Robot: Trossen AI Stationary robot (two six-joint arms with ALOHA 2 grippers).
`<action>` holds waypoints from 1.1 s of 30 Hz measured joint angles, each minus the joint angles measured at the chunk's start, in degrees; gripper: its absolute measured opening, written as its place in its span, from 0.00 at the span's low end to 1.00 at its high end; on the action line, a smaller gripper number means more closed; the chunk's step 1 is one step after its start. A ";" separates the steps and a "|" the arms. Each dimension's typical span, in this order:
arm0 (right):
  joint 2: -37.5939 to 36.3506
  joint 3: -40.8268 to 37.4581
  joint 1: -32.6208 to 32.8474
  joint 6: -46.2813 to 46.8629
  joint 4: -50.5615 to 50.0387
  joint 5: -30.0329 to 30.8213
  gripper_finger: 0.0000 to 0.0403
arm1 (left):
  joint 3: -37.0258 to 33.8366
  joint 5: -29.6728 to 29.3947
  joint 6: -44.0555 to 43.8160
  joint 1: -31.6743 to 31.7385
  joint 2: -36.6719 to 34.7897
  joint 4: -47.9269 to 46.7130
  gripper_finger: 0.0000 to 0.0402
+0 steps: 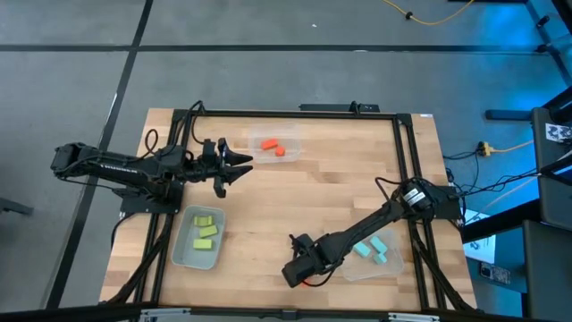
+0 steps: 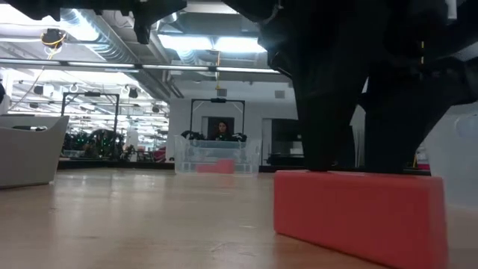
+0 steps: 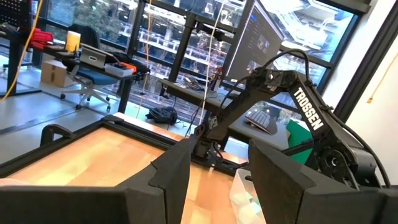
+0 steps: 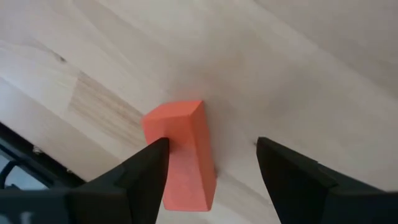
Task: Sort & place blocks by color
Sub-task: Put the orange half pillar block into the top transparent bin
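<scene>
Orange-red block [image 4: 183, 155] is lying flat on the tabletop [image 1: 295, 192] near its front edge, and the right gripper [image 4: 211, 163] is standing directly over it with its fingers spread. In the right wrist view one finger [image 4: 140, 168] is hovering over the edge of this block, while the other finger [image 4: 292, 171] is standing apart from it, with bare wood between them, so the block is sitting off-centre inside the gap. In the low view the same block [image 2: 358, 213] is showing large and close, resting on the wood under the dark arm. In the high view the right gripper [image 1: 302, 268] is reaching down beside the bin [image 1: 380, 268] with the light blue blocks [image 1: 375, 249]. Two more orange-red blocks [image 1: 273, 146] are lying in the bin [image 1: 290, 136] at the far side of the tabletop, and the yellow-green blocks [image 1: 206, 230] are lying in the bin [image 1: 183, 255] at the front left. The left gripper [image 1: 234, 166] is hanging above the tabletop between the far bin and the left bin, its fingers also spread and holding nothing.
</scene>
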 joint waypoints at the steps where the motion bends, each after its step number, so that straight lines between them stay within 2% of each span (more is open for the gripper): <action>1: 0.00 0.00 -0.16 -0.73 -0.17 0.01 0.61 | 0.00 -0.18 0.00 0.00 0.00 0.00 0.38; 12: -0.02 -0.02 -3.01 -8.05 -3.03 0.34 0.61 | 0.00 -0.22 -0.04 0.00 0.00 0.00 0.38; 26: -0.11 0.04 -9.13 -19.28 -3.19 4.67 0.61 | 0.00 -0.22 -0.09 0.00 0.00 0.00 0.38; 28: -0.33 0.82 -9.46 -22.09 -3.70 6.15 0.61 | 0.00 -0.23 -0.09 0.00 0.01 0.00 0.38; 33: -2.61 4.09 -9.51 -25.14 -7.66 14.12 0.61 | 0.00 -0.24 -0.07 0.00 0.00 -0.02 0.38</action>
